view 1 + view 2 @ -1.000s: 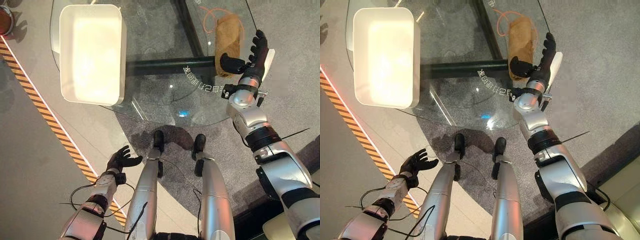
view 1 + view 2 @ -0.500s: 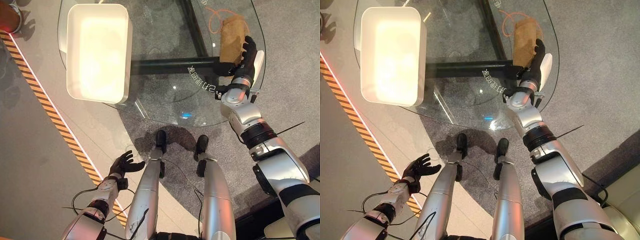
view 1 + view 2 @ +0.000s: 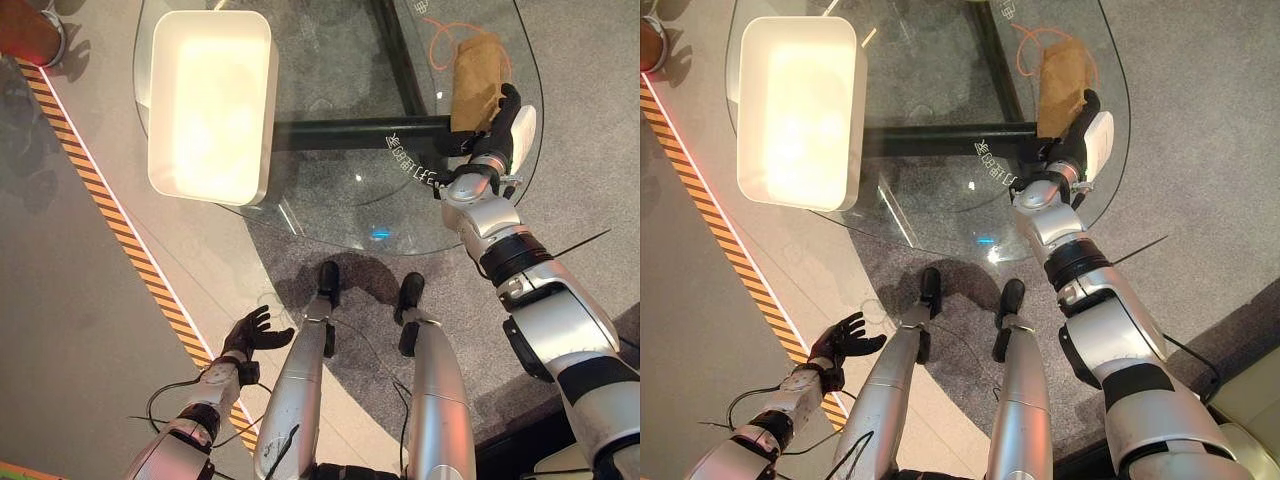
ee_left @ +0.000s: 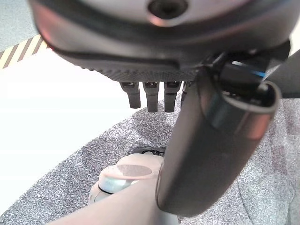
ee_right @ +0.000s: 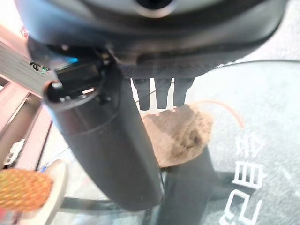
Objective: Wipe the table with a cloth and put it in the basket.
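A brown cloth lies on the round glass table, near its far right edge. My right hand rests at the cloth's near end, open, with straight fingers along the cloth's right side and the thumb at its near end. The basket, a white rectangular tub, stands on the left side of the table with nothing visible inside. My left hand hangs low over the floor, well short of the table, open with its fingers spread.
An orange cord loops on the glass just left of the cloth. A dark crossbar runs under the tabletop. Yellow-black striped tape crosses the floor on the left. A reddish round object sits at the far left.
The right hand has swung in from beside the cloth so that its fingers now are close along its right side. The camera has shifted too. The left hand stays low.
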### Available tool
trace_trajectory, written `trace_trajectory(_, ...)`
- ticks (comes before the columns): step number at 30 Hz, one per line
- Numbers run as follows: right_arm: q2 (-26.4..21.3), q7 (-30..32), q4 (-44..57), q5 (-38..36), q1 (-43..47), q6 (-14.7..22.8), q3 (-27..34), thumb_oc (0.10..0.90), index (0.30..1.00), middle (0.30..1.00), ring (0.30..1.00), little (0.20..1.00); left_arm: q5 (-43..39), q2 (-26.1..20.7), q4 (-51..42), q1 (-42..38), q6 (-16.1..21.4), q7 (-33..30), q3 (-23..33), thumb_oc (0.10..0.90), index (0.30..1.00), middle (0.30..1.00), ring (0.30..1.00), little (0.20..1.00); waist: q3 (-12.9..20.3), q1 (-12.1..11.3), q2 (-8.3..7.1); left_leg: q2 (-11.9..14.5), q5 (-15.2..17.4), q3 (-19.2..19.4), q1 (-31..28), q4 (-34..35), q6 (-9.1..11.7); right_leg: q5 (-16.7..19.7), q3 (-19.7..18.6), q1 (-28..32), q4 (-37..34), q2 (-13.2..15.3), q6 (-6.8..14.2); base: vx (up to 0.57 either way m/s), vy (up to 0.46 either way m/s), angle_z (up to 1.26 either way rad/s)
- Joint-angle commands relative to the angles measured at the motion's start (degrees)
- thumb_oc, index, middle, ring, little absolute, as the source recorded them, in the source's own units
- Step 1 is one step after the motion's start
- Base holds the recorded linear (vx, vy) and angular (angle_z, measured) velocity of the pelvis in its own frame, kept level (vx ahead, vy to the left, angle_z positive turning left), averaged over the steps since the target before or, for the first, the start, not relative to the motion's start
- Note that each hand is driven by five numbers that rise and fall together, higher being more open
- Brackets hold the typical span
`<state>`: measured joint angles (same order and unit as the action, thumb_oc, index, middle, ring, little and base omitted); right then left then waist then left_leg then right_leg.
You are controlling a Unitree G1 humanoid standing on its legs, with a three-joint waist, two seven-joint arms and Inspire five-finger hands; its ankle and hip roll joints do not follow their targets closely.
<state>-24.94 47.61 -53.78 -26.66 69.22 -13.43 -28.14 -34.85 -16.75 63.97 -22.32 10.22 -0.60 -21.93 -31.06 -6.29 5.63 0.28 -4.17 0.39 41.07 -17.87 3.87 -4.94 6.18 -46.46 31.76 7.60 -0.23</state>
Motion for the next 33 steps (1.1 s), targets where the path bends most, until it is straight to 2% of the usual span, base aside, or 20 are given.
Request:
trace_trajectory(1, -3.94, 3.78, -0.59, 2.0, 6.67, 1.57, -3.06, 0.8, 0.9, 0.9, 0.9, 0.9, -1.01, 1.71, 0.32, 2.93, 0.8, -0.8, -1.22, 0.8, 0.9, 0.9, 0.9, 0.9, 1.27, 0.06, 4.48, -3.33, 3.18, 2.93, 0.2, -1.99, -1.58, -0.61, 3.92, 1.76, -4.0, -2.31, -0.76, 0.0, 0.0, 0.0)
trace_trajectory(9, -4.28, 4.02, -4.85, 2.95, 8.22, -0.35, -3.68, 0.8, 0.9, 0.9, 0.9, 0.9, -1.5, 1.98, 0.03, 2.85, 0.56, -0.99, -2.16, 0.8, 0.9, 0.9, 0.9, 0.9, 1.27, -0.37, 5.07, -3.53, 3.17, 2.8, 0.4, -1.84, -1.65, -0.5, 4.08, 1.21, -3.75, -2.13, -0.51, 0.0, 0.0, 0.0)
trace_trajectory(19, -4.86, 2.72, -8.01, 4.0, 9.08, 0.95, -4.19, 0.8, 0.9, 0.9, 0.9, 0.9, -1.83, 1.82, 0.25, 3.04, 0.74, -0.09, -2.59, 0.8, 0.9, 0.9, 0.9, 0.9, 1.27, -0.76, 5.66, -3.59, 2.98, 2.74, 0.76, -1.85, -1.73, -0.39, 4.38, 0.64, -3.4, -1.82, -0.32, 0.0, 0.0, 0.0)
trace_trajectory(33, -4.36, 0.74, -7.81, 3.02, 10.34, 0.89, -5.36, 0.8, 0.9, 0.9, 0.9, 0.9, -2.26, 1.93, -0.67, 3.1, 0.13, -0.21, -3.33, 0.8, 0.9, 0.9, 0.9, 0.9, 1.27, -1.08, 6.22, -3.88, 2.81, 2.61, 0.93, -1.69, -1.76, -0.39, 4.55, 0.14, -3.25, -1.69, -0.33, 0.0, 0.0, 0.0)
